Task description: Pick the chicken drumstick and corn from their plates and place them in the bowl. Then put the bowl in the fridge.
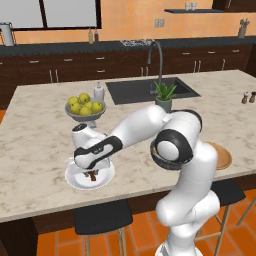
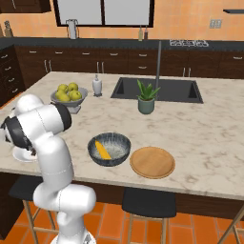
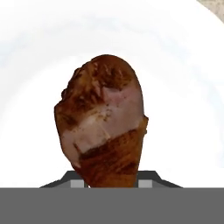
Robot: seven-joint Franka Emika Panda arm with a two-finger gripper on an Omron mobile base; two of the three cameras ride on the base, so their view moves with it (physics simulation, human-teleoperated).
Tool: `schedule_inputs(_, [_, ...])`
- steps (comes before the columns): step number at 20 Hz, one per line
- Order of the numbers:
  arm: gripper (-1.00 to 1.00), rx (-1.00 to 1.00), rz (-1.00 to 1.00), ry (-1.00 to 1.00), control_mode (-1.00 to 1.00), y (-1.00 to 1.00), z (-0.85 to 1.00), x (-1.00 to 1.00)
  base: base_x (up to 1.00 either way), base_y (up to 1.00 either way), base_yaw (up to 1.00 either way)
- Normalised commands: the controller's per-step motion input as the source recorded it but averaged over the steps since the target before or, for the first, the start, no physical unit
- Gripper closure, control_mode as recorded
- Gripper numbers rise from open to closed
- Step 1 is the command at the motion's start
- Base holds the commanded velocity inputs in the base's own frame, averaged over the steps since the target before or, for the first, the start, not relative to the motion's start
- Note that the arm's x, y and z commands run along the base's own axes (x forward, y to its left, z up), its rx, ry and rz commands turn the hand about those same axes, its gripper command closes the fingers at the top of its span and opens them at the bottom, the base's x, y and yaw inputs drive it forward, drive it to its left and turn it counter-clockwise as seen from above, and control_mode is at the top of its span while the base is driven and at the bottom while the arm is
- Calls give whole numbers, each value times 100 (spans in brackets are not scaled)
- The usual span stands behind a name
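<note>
The dark reddish-brown chicken drumstick (image 3: 103,122) lies on the glossy white plate (image 1: 75,182) near the island's front edge. My gripper (image 1: 93,172) reaches straight down onto it. In the hand view its two dark tips press against the drumstick's narrow end, shut on it. The yellow corn (image 2: 102,149) lies inside the dark speckled bowl (image 2: 109,159) further right along the counter. Beside the bowl sits the bare tan wooden plate (image 2: 152,162). The fridge is out of view.
A grey pedestal bowl of yellow-green fruit (image 1: 85,107) and a soap dispenser (image 1: 99,91) stand behind the white plate. A potted plant (image 1: 164,97) stands by the sink (image 1: 150,89). Shakers (image 1: 248,97) are at far right, stools (image 1: 102,217) below the counter edge.
</note>
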Motion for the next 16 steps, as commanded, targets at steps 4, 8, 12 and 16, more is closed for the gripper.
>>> schedule_inputs(4, [100, 4, 0, -6, -100, -63, 32, -3, 0, 0, 0])
schedule_inputs(8, [100, 15, 0, -10, -100, -80, 91, -51, 0, 0, 0])
schedule_inputs(12, [100, 14, 0, -6, -100, -96, 87, -58, 0, 0, 0])
schedule_inputs(16, [100, 8, 0, -1, -100, -100, 57, -33, 0, 0, 0])
